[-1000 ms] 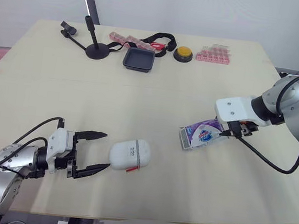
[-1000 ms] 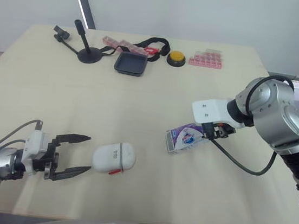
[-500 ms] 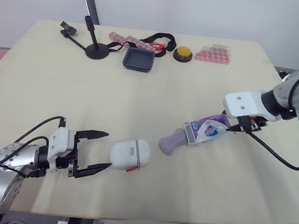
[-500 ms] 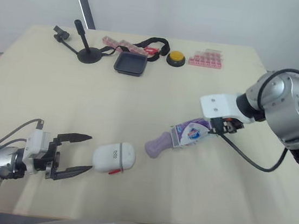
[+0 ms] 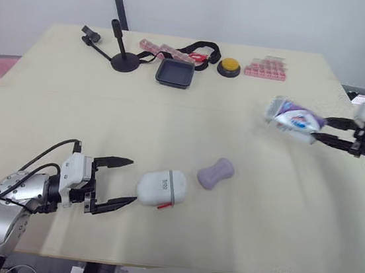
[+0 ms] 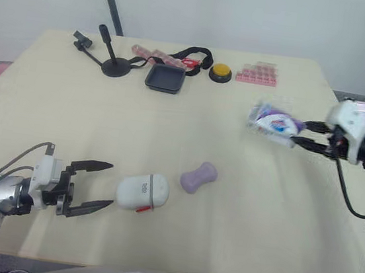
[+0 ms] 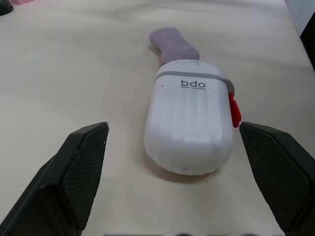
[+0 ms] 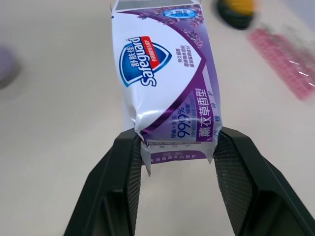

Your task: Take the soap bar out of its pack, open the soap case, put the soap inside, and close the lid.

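The lilac soap bar (image 5: 216,174) lies bare on the table, just right of the white soap case (image 5: 161,188). The case is shut, with a grey band and a red latch (image 7: 235,109). My left gripper (image 5: 115,182) is open, its fingers level with the case's left end and a small gap apart from it. Over the right side of the table my right gripper (image 5: 322,131) is shut on the purple-and-white soap pack (image 5: 293,117), held in the air; the pack (image 8: 165,69) looks flat between the fingers (image 8: 123,184).
Along the far edge stand a black mic stand (image 5: 121,56), a dark square tray (image 5: 175,73), a black strap (image 5: 200,48), a yellow button (image 5: 229,66) and pink pill strips (image 5: 265,71). Bare table lies between the soap and the right arm.
The soap bar slid out of the pack and now lies on the table. My right gripper carried the pack up and to the right. The left gripper stayed put.
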Tool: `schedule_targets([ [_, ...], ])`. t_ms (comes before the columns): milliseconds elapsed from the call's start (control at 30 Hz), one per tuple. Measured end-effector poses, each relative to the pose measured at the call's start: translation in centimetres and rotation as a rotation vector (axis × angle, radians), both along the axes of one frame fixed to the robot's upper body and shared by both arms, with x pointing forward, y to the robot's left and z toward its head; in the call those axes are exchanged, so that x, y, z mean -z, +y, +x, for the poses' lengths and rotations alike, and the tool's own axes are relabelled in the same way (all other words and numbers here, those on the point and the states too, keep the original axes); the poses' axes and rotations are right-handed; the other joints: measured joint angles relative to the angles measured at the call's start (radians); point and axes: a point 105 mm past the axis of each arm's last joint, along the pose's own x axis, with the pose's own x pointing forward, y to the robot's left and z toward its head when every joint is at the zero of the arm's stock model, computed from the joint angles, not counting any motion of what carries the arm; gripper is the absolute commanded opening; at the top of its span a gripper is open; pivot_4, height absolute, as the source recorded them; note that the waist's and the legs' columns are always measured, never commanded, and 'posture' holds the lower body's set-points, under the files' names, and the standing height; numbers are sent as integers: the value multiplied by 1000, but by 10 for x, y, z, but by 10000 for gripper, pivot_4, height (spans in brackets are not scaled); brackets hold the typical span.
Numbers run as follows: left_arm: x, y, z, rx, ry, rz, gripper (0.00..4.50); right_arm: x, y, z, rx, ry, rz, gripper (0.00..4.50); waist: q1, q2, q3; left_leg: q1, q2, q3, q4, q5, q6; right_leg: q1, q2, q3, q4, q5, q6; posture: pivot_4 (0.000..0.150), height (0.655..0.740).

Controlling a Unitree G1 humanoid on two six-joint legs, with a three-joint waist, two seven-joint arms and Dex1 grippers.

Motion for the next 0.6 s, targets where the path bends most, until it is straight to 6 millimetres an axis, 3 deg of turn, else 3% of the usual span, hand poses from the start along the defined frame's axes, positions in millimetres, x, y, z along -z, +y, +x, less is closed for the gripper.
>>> schedule_targets([
  [267, 0, -1, 3, 0, -6, 3, 45000, 45, -33, -6, 480, -20, 236, 19742, 5, 5, -2, 1, 1, 0, 0, 0, -1, 0, 0, -1, -1, 0, 0, 1500, 7400],
  [433, 2, -2, 1, 6, 3, 3, 45000, 54, -49, -3, 704, -4, 286, 19742, 5, 6, -3, 2, 0, 0, -1, 0, -1, 0, 0, -2, -1, 0, 0, 1500, 7400],
  [600, -1, -2, 3, 15, -6, 3, 45000, 57, -52, 5, 787, 14, 329, 19742, 5, 6, -3, 3, 0, 0, -2, 0, -1, 0, 0, -3, -1, 0, 0, 1500, 7400],
])
